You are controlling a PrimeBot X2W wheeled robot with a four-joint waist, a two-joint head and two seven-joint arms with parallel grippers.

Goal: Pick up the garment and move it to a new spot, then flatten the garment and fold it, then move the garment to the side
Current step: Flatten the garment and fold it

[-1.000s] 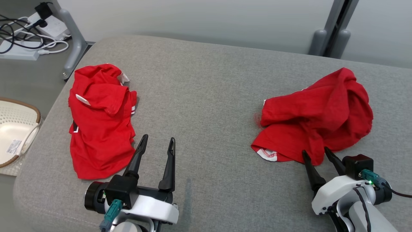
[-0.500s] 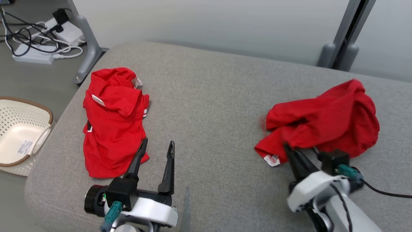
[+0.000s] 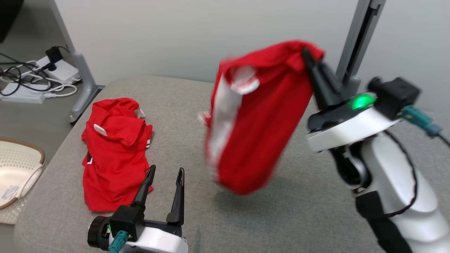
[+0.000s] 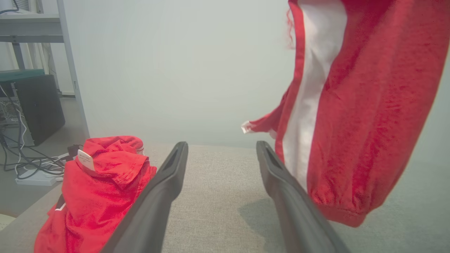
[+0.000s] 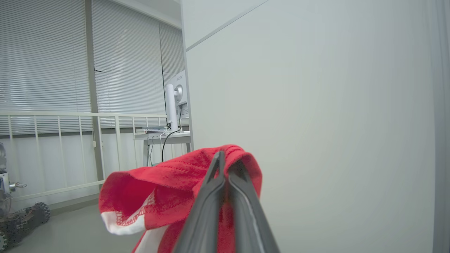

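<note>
Up off the cushion since a second ago: my right gripper [image 3: 305,52] was open at the near hem of the red garment [image 3: 253,123]. Now it is clamped on the garment and raised, so the garment hangs in the air rather than lying on the right side. The camera has tilted up too.

Head view: my right fingers are pressed together, pinching a top fold. The garment dangles as a long tube over the middle of the grey cushion [image 3: 197,218]. Its bottom is clear of the surface with a shadow beneath, and it is a bit blurred. A white stripe [image 3: 221,119] runs down its left side. My left gripper [image 3: 166,170] sits low near the front edge, fingers spread and holding nothing. It is near a second red garment [image 3: 112,158] crumpled by the left edge; I can't tell if they touch. There is open cushion between the two garments and along the right side. A basket [image 3: 38,153] sits on the floor off the left edge.

Left wrist view: my fingers are spread with bare cushion between them. The hanging garment is at right, its gathered bottom hem above the surface. The second garment is at lower left.

Right wrist view: my fingers are shut tight on a red fold, with cloth draping left of them and a white-edged hem below.
</note>
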